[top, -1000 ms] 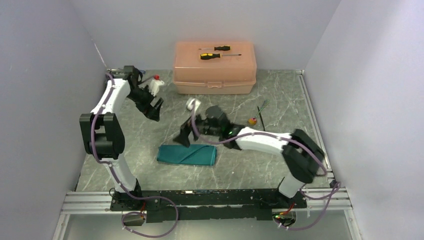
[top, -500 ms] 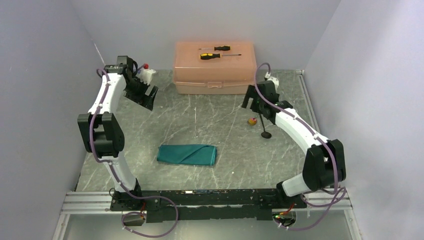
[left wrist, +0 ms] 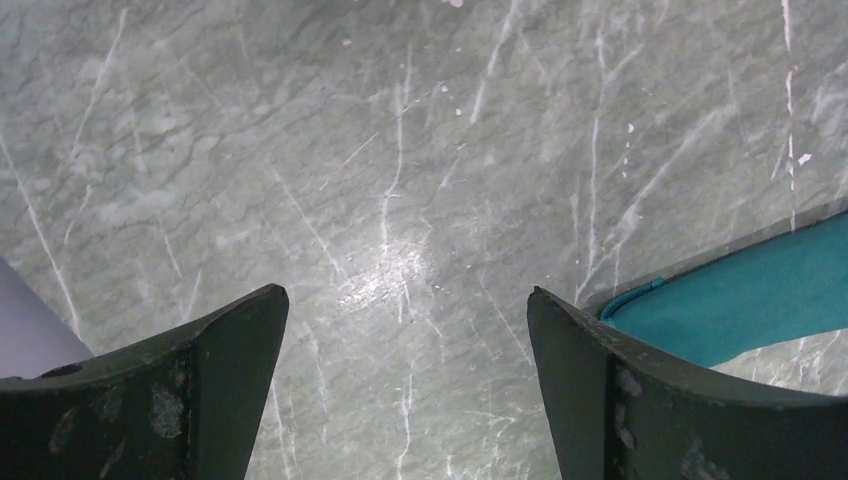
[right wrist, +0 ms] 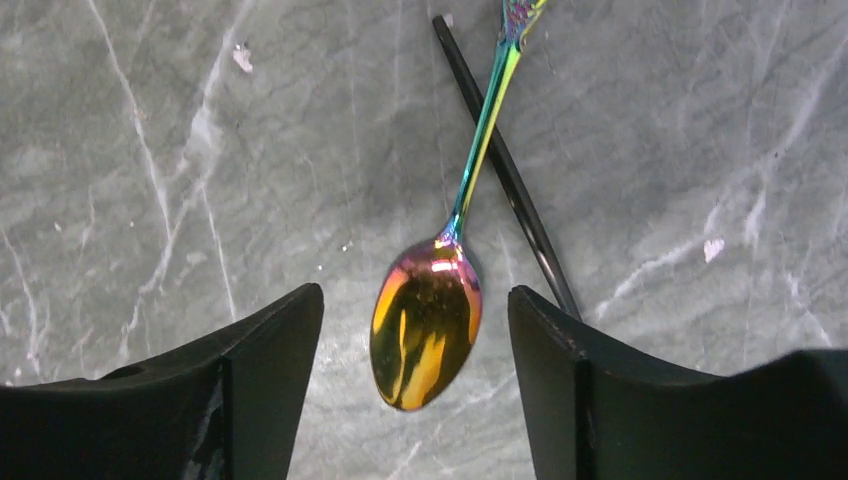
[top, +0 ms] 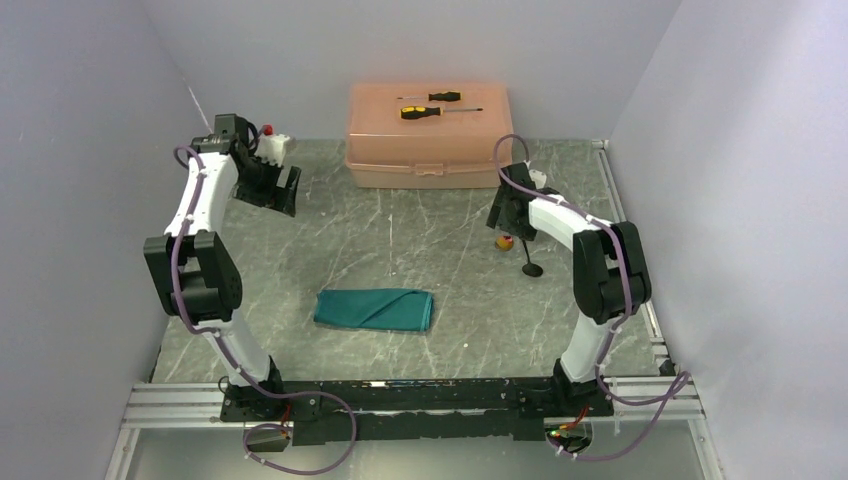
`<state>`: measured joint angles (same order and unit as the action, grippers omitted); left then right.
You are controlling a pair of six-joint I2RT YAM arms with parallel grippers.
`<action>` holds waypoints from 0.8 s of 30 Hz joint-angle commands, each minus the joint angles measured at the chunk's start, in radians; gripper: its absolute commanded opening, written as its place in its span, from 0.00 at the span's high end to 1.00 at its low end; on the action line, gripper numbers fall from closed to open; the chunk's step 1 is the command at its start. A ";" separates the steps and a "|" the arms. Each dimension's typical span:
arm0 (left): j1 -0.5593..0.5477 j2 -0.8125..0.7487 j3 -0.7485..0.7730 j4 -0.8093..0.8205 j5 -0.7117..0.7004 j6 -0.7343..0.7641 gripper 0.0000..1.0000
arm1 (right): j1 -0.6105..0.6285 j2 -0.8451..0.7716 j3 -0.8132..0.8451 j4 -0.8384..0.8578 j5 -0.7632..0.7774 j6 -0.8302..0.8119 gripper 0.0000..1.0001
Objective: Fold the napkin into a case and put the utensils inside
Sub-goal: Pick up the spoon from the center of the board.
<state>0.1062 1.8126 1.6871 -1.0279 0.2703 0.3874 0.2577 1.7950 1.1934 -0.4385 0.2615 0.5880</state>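
Two grippers. Right gripper (right wrist: 412, 293) has left the folded napkin (top: 373, 308); its jaws, apart and narrowing, now flank the iridescent spoon (right wrist: 425, 335). Left gripper (left wrist: 405, 300) wide, empty. Utensil pickup likely starting.

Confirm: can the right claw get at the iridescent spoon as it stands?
Probably yes. The right claw hangs open right over the iridescent spoon, its bowl between the fingers with nothing covering it. Only catch: a black handle crosses the spoon's stem, so it may get nudged.
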 commanded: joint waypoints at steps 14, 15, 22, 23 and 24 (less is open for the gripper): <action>0.030 -0.104 0.039 -0.005 0.056 -0.018 0.05 | -0.061 0.165 0.129 0.068 0.015 -0.008 0.41; 0.030 -0.112 0.039 -0.004 0.058 -0.019 0.05 | -0.065 0.171 0.128 0.076 0.009 -0.010 0.41; 0.030 -0.122 0.065 -0.032 0.065 -0.016 0.05 | -0.072 0.188 0.115 0.105 -0.018 -0.014 0.76; 0.030 -0.124 0.070 -0.035 0.065 -0.016 0.05 | -0.072 0.184 0.109 0.107 -0.019 -0.014 0.75; 0.031 -0.127 0.071 -0.037 0.065 -0.015 0.05 | -0.072 0.179 0.101 0.108 -0.023 -0.013 0.74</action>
<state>0.1379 1.7340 1.7035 -1.0412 0.3069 0.3782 0.1905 1.9747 1.3010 -0.3569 0.2543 0.5716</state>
